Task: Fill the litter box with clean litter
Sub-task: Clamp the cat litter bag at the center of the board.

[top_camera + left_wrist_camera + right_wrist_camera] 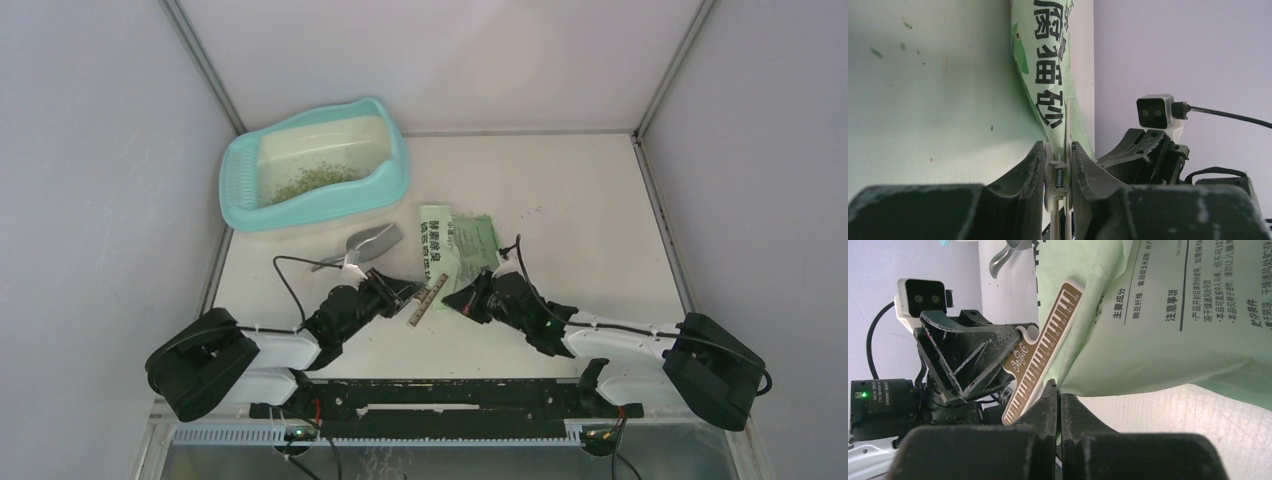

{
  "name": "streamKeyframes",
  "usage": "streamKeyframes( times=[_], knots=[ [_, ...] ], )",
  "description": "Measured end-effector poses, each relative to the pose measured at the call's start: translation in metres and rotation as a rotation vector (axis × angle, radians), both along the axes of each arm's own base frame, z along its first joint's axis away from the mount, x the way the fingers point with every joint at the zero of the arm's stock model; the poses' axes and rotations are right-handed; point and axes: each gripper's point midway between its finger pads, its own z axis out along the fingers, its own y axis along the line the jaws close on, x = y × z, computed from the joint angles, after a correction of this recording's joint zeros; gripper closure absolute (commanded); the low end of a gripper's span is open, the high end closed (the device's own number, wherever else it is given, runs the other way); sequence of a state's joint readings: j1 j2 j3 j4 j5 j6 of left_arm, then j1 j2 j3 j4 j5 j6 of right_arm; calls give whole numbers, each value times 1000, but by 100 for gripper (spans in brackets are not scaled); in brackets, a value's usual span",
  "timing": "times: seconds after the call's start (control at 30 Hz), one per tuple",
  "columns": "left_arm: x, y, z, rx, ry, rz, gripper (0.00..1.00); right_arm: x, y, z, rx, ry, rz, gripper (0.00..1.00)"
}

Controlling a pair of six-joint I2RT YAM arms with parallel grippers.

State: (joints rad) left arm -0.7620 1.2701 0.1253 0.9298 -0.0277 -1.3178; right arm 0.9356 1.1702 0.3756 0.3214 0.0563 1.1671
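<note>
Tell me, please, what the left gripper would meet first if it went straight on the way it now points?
The green bag, most likely: the left gripper, its fingers shut on the bag clip, points right at it, and it lies just ahead.

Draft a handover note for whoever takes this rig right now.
Left gripper: jaws closed on the piano-print bag clip.
Right gripper: shut on the litter bag at its near edge.
Bag lies flat mid-table, clip at its near end, scoop beside it.
Litter box at far left holds only a thin scatter of litter.
Left to do: free the clip, open the bag, add more litter.
</note>
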Motion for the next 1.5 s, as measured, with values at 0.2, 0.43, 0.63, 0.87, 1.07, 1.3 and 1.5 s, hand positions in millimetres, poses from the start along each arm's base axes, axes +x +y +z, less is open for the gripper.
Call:
streamKeyframes(
  times=[0.2,0.43,0.63,0.87,1.07,1.3,1.5],
  knots=[
    [8,5,8,-10,-40,74,100,-4,5,4,1,-13,23,100],
    [12,14,21,16,-102,142,100,-14,11,11,26,-10,72,100],
    [7,14,20,67,-132,157,100,-16,12,11,29,-5,80,100],
    [4,18,23,117,-176,198,100,-16,20,14,41,14,99,100],
    [0,20,25,152,-208,223,100,-18,25,16,74,43,118,100],
    [-2,24,35,158,-247,288,100,-19,34,27,107,59,136,100],
    [-3,30,40,165,-268,339,100,-21,40,32,124,59,145,100]
  ],
)
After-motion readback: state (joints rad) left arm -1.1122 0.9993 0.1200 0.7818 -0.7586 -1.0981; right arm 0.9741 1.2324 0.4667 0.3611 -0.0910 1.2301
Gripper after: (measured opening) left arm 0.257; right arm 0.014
